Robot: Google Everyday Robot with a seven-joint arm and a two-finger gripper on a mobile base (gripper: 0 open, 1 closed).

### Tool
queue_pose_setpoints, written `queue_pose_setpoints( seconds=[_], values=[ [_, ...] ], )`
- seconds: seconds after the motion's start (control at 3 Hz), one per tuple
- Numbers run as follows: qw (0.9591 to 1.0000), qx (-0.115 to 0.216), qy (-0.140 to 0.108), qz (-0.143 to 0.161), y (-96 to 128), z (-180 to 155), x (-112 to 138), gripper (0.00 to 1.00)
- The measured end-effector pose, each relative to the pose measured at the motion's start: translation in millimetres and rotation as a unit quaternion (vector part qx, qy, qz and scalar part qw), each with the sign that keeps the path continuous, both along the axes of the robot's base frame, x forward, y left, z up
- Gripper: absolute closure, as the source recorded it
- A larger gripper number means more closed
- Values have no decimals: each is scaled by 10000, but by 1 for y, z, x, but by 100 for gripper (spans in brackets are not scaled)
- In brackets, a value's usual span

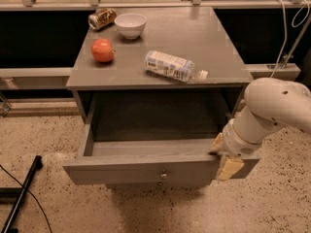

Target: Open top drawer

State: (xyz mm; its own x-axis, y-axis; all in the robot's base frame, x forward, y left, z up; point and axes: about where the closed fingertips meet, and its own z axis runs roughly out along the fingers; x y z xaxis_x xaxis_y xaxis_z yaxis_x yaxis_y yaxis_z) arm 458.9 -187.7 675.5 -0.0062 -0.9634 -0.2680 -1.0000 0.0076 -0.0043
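The top drawer (146, 170) is a wide grey drawer with a small round brass knob (164, 175) at the centre of its front. It stands pulled well out of the grey cabinet (194, 38), and its inside looks empty. My gripper (222, 155) is at the right end of the drawer front, with one pale finger inside the top edge and one finger (228, 168) in front of the panel. The white arm (272, 110) reaches in from the right. A lower drawer front is mostly hidden beneath.
On the cabinet top lie a red apple (102, 50), a white bowl (130, 24), a tipped can (102, 18) and a plastic bottle (170, 65) on its side. A black stand leg (22, 198) lies on the speckled floor at the left. Cables (286, 28) hang at the right.
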Motion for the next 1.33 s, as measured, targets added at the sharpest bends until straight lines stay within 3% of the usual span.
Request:
queue_pose_setpoints(
  seconds=[0.33,0.67,1.0,1.33],
  values=[
    [9992,-149,-327,151,6,28,1,36],
    [9963,-344,-642,457,18,48,28,39],
    [9912,-573,-1010,634,39,46,70,57],
    [9894,-524,-1225,575,60,24,109,81]
  ],
)
